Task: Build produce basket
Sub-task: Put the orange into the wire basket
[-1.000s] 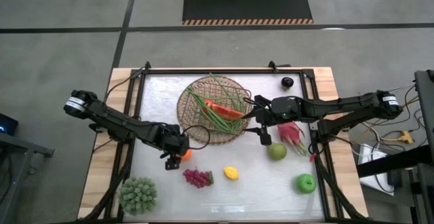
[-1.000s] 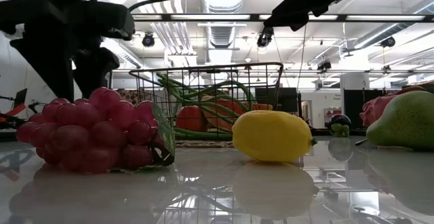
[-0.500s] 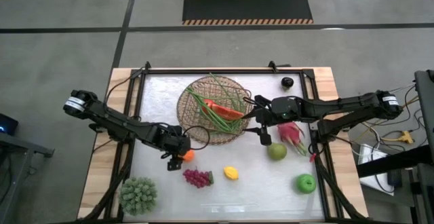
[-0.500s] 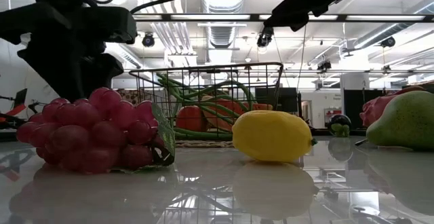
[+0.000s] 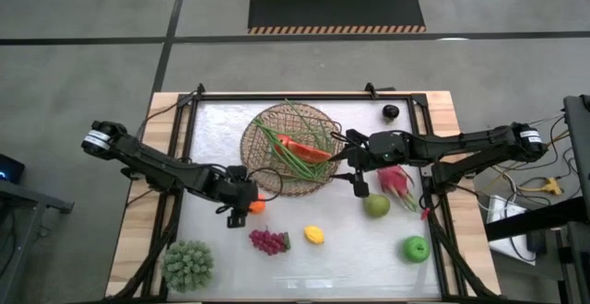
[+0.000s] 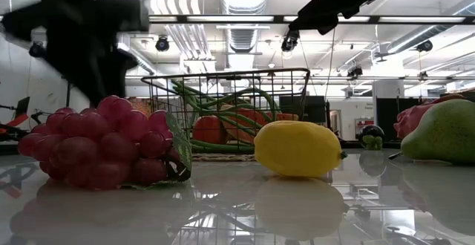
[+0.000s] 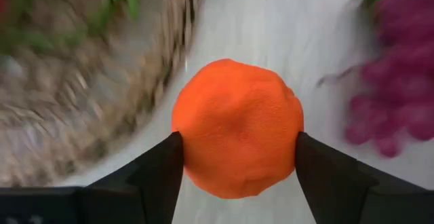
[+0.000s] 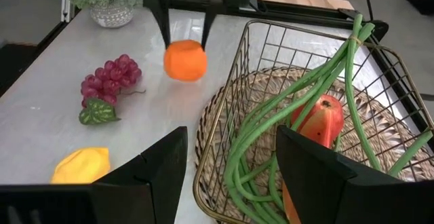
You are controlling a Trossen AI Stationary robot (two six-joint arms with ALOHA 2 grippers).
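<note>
The tan woven basket with a wire rim sits at the far middle of the table. It holds long green stalks and a red-orange piece. My left gripper is shut on the orange just off the basket's near-left rim. My right gripper hangs open above the table, beside the basket's right rim. Purple grapes, a lemon, a pear, a pink dragon fruit and a green apple lie on the table. My left gripper pinches the orange between its two fingers, one on each opposite side at its widest part. The fingers come from above, pointing down. The right wrist view shows the orange lifted clear of the table.
A green bushy plant in a pot stands at the near-left corner. A small dark object lies at the far right. A raised frame runs round the white tabletop. Open tabletop lies along the near edge between lemon and apple.
My left gripper, shut on the orange, has risen and shifted slightly toward the basket, carrying the orange with it. The right arm has kept still.
</note>
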